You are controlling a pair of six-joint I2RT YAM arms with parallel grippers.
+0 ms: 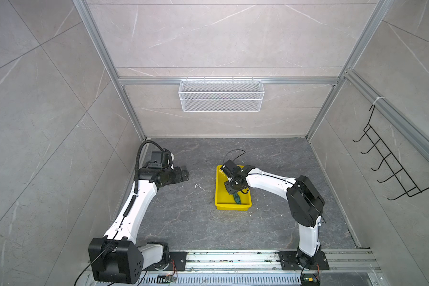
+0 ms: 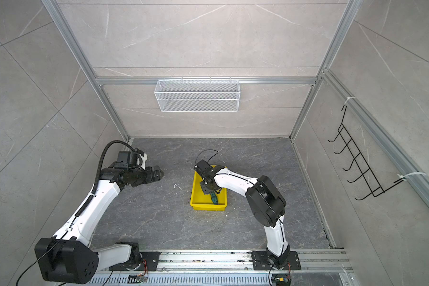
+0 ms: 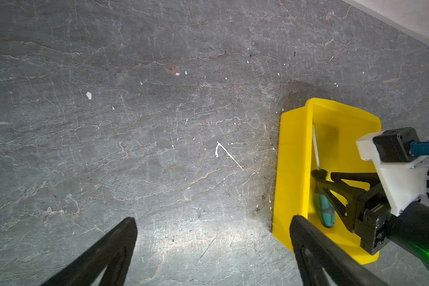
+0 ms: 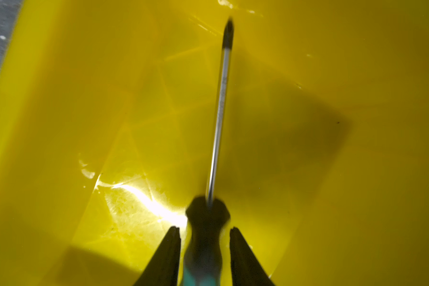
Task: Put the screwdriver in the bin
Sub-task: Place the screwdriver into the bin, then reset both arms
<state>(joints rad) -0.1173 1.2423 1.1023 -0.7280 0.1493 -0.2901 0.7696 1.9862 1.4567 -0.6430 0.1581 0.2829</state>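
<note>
Right gripper [image 4: 204, 229] fingers [image 4: 167, 255] parted slightly around the screwdriver [image 4: 221, 111] handle
Screwdriver sits ungripped inside the yellow bin [image 4: 35, 99]; placing looks done, only retreat remains. Left gripper [image 3: 213, 220] wide open, empty.

Both arms share one build: glossy white link shells between bulky black joint housings. The left arm [image 1: 144, 195] carries a ribbed black cable conduit [image 1: 140, 153] along its side, while the right arm [image 1: 270, 178] has a thin black wire [image 1: 233, 151] looping off its wrist. Each stands on a black bolted base plate [image 1: 286, 261] trailing red-and-orange leads [image 1: 174, 267]. The right hand [image 4: 204, 229] has black tapering fingers [image 4: 164, 257] with open truss sides, a white camera bracket [image 3: 394, 183] and what looks like a teal plug [image 3: 425, 151].
</note>
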